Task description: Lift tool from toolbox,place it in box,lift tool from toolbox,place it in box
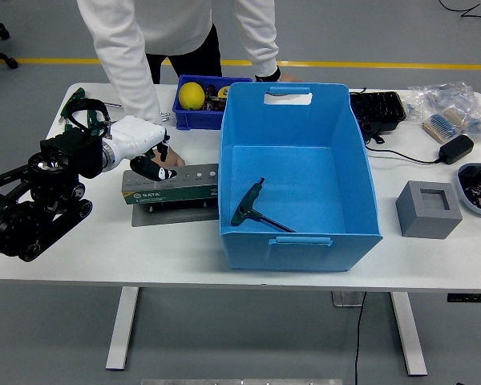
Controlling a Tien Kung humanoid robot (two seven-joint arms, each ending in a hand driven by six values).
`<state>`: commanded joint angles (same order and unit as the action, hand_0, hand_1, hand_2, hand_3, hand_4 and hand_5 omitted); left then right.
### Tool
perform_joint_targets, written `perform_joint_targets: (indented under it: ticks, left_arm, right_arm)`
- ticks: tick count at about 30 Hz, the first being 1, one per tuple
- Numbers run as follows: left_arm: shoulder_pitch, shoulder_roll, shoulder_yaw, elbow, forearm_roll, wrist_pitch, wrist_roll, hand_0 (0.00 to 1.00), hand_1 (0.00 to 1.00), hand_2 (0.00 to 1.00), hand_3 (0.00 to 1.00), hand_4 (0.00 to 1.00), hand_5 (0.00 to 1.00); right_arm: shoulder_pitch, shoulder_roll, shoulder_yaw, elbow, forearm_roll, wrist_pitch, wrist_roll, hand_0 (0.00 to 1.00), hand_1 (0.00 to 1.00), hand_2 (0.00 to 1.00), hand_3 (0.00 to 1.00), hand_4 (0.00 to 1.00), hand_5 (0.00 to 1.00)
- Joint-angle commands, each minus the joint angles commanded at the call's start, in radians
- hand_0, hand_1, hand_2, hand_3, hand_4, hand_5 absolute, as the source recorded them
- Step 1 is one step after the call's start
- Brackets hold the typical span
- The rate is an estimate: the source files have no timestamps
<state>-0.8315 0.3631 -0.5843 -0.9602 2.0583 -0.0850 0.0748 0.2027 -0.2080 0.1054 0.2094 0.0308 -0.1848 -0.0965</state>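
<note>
One T-handle tool [252, 210] already lies in the blue box [337, 180] at mid-desk. Only the left hand [140, 143] is in view, fingers loosely spread and empty, over the left end of the green toolbox [170, 187]. That toolbox runs lengthwise left to right, just below and right of the hand, so I'd expect a short downward reach.
</note>
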Motion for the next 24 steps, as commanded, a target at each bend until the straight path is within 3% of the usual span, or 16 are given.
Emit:
perform_joint_targets:
  ticks: [2,19,20,24]
  left_arm:
    - [-0.001,0.0,0.002,0.002,0.006,-0.007,0.006,0.53,0.569,0.52,0.343,0.781,0.597]
    - [-0.008,0.002,0.017,0.032,0.036,-0.025,0.026,0.529,0.534,0.46,0.301,0.781,0.626]
    - [-0.009,0.002,0.018,0.032,0.037,-0.024,0.026,0.522,0.415,0.347,0.227,0.781,0.627]
    - [-0.011,0.002,0.022,0.033,0.036,-0.023,0.024,0.522,0.415,0.347,0.227,0.781,0.627]
  right_arm:
    - [0.0,0.0,0.0,0.0,0.0,0.0,0.0,0.71,0.693,0.734,0.6,0.832,0.722]
    - [0.003,-0.002,-0.002,0.0,0.003,0.001,0.0,0.712,0.691,0.734,0.6,0.833,0.722]
    - [0.003,-0.002,-0.002,0.0,0.003,0.001,0.0,0.711,0.692,0.734,0.599,0.832,0.721]
    - [0.003,-0.003,-0.002,0.0,0.003,0.001,0.001,0.711,0.692,0.734,0.599,0.832,0.721]
